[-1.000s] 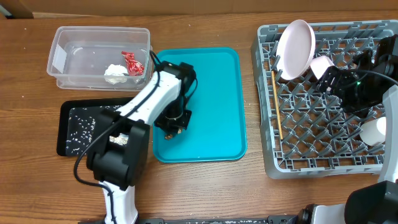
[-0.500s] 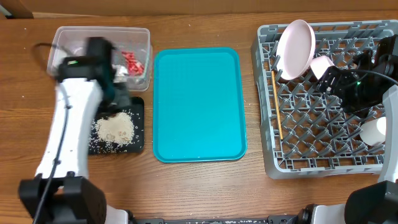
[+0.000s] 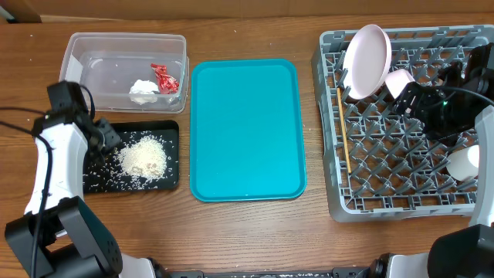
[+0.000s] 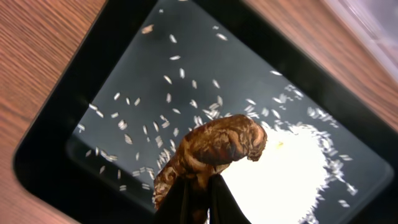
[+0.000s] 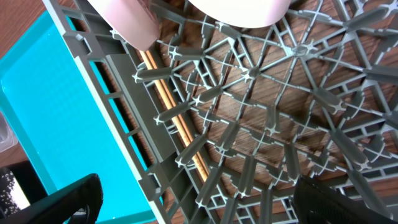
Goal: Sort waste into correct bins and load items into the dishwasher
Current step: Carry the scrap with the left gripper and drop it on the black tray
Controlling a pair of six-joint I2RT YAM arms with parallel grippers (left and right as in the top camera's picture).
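Right gripper (image 5: 196,202) hangs spread wide over the grey dish rack (image 5: 267,118), chopsticks (image 5: 177,127) lying under me. Left gripper (image 4: 198,188) hovers above the black tray (image 4: 124,62), rice grains (image 4: 292,168) heaped just beneath, jaws pinching the brown food scrap (image 4: 214,146).

Brown wood-grain table (image 3: 318,235), even light.

Pinched brown food scrap (image 4: 214,149) hangs over black tray (image 4: 45,155).
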